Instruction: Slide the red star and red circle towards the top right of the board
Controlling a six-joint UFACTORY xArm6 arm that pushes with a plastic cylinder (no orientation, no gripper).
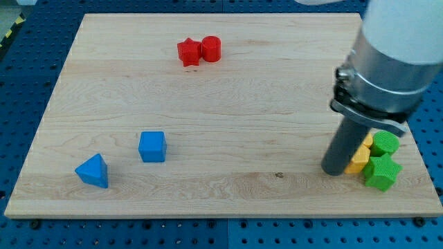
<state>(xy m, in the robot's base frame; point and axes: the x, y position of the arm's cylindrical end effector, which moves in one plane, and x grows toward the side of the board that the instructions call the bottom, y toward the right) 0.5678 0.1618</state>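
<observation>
- Resting near the board's (228, 31) bottom-right corner, my tip (335, 171) touches the yellow block (359, 160); having no fingers, it grasps nothing.
- Red star (188, 52) touches red circle (211, 49) near the top edge.

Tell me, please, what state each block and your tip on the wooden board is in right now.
red star block: flat, touching the red circle.
red circle block: flat, at the star's right.
blue cube: alone.
blue triangular block: alone.
yellow block: against my tip, partly hidden.
two green blocks: clustered beside the yellow.
my tip: on the wooden board.

blue cube (152, 146) beside blue triangle (93, 171) lower left; yellow blocks (359, 160) touching two green blocks (383, 159) lower right.
</observation>
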